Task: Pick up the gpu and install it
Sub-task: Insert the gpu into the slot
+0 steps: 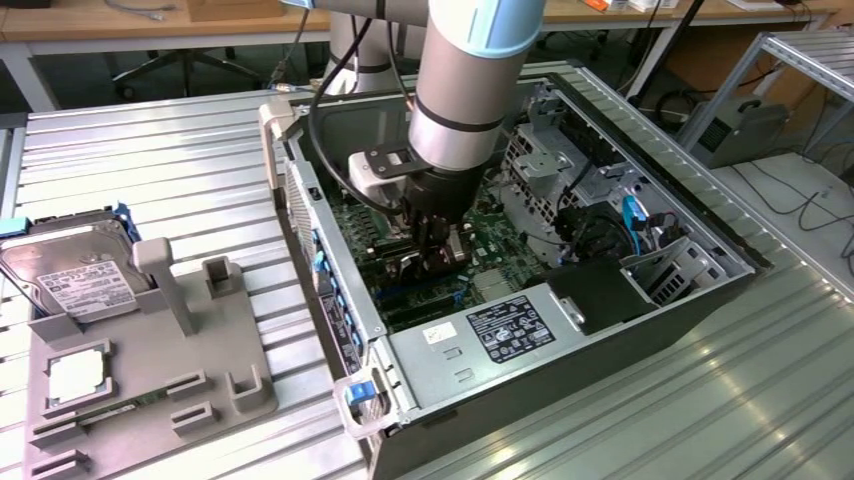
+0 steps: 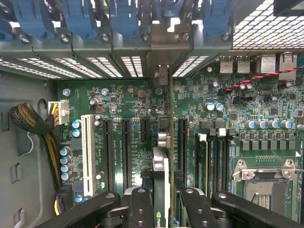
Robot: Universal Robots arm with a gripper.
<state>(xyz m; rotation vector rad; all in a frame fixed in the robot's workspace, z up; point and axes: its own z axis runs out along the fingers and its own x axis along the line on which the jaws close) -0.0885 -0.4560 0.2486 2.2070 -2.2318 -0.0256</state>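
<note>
My gripper (image 1: 434, 255) reaches down into the open computer case (image 1: 441, 370), just above the green motherboard (image 1: 505, 238). In the wrist view the gpu (image 2: 161, 161) stands on edge between my black fingers (image 2: 141, 204), and the gripper (image 2: 161, 211) is shut on it. The card runs in line with the black expansion slots (image 2: 126, 152). Its silver bracket end (image 2: 161, 76) reaches the rear slot openings of the case. Whether its lower edge sits in a slot I cannot tell.
A silver hard drive (image 1: 74, 275) and a grey fixture tray (image 1: 147, 350) lie on the table at the exterior view's left. Inside the case are the power supply (image 1: 514, 325), blue cables (image 1: 634, 220), blue slot latches (image 2: 80, 19), a white slot (image 2: 87, 152), the CPU socket (image 2: 266, 185) and a cable bundle (image 2: 33, 121).
</note>
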